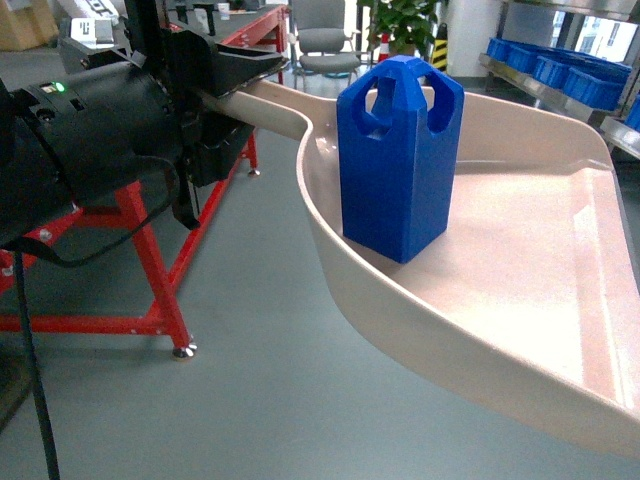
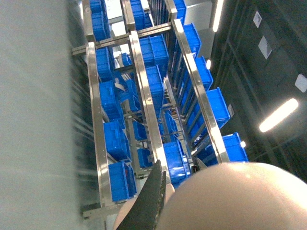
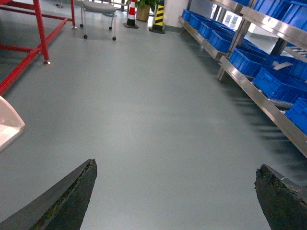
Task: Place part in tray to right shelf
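Note:
The bright-blue part (image 1: 400,160) stands upright in the cream tray (image 1: 540,290), near its curved back rim. At the upper left of the head view, my left gripper (image 1: 228,72) is shut on the tray's long handle (image 1: 268,108) and holds the tray above the floor. In the left wrist view a dark finger (image 2: 154,194) lies against the tray's pale body (image 2: 240,196), with the right shelf (image 2: 144,96) and its blue crates ahead. My right gripper (image 3: 175,178) hangs open over bare floor. The right shelf (image 3: 259,62) runs along its right side. A corner of the tray (image 3: 7,125) shows at the left.
A red steel table frame (image 1: 150,250) stands on the left. An office chair (image 1: 325,40) and a potted plant (image 1: 405,20) are at the back, with a traffic cone (image 3: 131,13) between them. Blue crates (image 1: 565,70) line the shelf rail at the far right. The grey floor (image 3: 144,110) stretches between.

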{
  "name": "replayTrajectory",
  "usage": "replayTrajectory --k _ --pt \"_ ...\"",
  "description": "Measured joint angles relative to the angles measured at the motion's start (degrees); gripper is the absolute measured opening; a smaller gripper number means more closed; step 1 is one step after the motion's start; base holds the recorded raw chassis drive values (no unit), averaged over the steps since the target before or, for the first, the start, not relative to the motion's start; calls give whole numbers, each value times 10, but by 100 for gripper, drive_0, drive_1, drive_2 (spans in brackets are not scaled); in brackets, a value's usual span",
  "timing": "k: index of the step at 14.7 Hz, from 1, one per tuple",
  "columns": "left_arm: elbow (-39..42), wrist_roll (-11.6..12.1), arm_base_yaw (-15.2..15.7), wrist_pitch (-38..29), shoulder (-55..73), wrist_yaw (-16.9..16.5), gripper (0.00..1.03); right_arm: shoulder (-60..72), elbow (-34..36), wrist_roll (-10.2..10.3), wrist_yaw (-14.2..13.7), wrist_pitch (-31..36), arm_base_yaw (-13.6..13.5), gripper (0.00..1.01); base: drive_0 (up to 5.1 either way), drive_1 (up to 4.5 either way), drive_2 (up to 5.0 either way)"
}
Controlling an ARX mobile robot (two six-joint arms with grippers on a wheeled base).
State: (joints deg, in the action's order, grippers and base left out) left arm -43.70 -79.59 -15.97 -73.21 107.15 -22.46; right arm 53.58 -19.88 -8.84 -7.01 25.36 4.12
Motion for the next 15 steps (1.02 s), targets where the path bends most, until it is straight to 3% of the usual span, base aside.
replayTrajectory --k 6,11,15 --pt "0 0 0 -2 0 2 13 0 0 0 0 1 0 98 493 -223 -257" --pt "0 0 -3 0 0 -2 13 0 0 0 0 -1 0 98 0 0 0" --pt "0 0 0 1 0 1 13 0 0 0 0 0 0 98 3 437 -430"
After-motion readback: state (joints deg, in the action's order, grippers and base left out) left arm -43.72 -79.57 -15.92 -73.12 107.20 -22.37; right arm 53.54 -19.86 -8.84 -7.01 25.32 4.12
